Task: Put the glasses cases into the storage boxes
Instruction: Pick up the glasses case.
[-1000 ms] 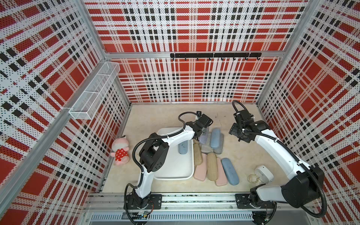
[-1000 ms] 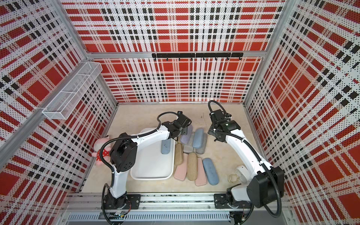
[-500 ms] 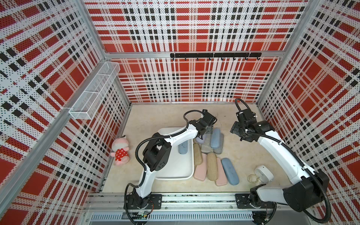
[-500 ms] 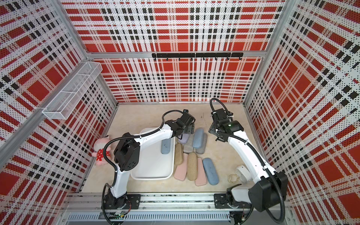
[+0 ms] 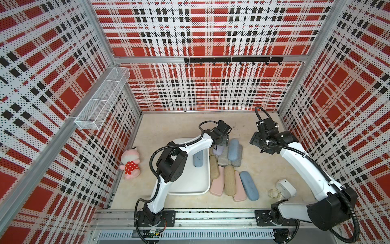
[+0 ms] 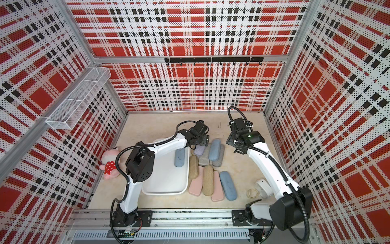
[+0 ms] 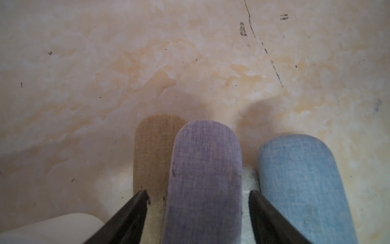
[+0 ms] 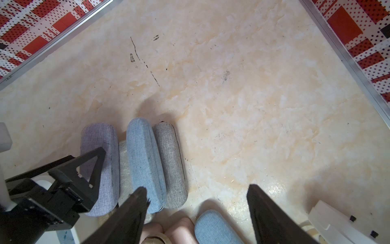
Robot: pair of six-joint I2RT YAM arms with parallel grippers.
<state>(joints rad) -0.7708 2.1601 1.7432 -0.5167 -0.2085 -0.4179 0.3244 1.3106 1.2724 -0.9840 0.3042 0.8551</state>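
My left gripper is open and straddles the lavender glasses case, with a gap on each side. That case lies on a tan case, beside a light blue case. In both top views the left gripper hangs over the pile's far end, just right of the white storage box. One blue case lies in the box. My right gripper is open and empty, above the table to the right of the pile. Tan, pink, grey and blue cases lie beside the box.
A pink plush toy sits by the left wall. A small white device and a yellow band lie near the right arm's base. A wire basket hangs on the left wall, and a hook rail on the back wall.
My left gripper has opened its jaws and shifted slightly to the right over the lavender case. The right arm has barely moved.
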